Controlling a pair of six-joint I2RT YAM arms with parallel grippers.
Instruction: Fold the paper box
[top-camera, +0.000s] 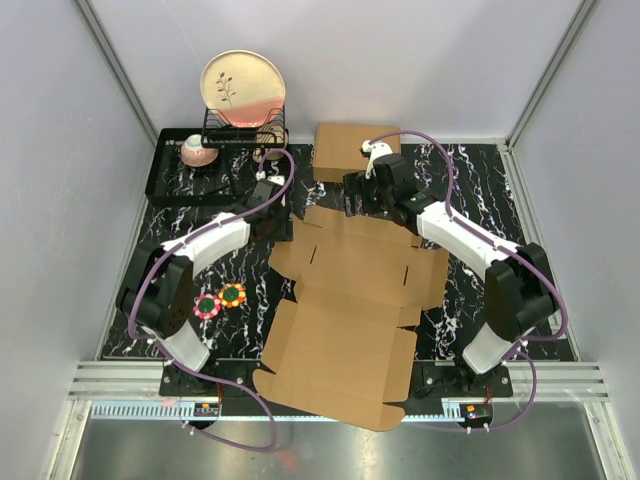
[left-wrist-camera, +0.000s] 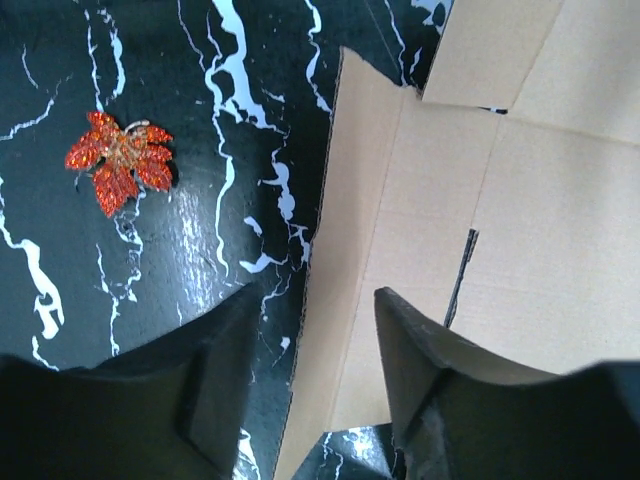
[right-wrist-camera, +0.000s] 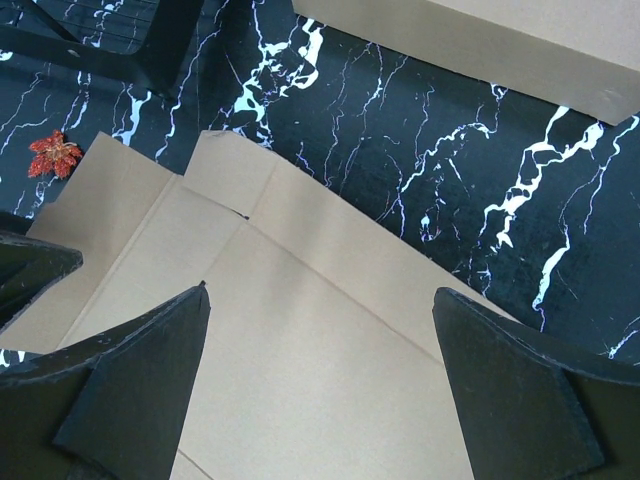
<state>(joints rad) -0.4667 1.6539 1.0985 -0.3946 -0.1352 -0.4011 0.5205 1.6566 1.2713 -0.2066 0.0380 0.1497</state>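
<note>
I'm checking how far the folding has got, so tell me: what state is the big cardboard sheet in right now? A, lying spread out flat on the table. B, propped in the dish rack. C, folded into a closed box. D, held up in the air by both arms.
A: the cardboard sheet lies flat on the table with its flaps spread out and none folded up.

A plate (top-camera: 243, 85) stands in a rack (top-camera: 246, 133), perhaps a bowl (top-camera: 197, 152) beside.

Robot lab test cell: plain white panel walls (top-camera: 400, 60), bare aluminium frame rails (top-camera: 120, 65), black white-veined marble-pattern worktop (top-camera: 470, 180).
</note>
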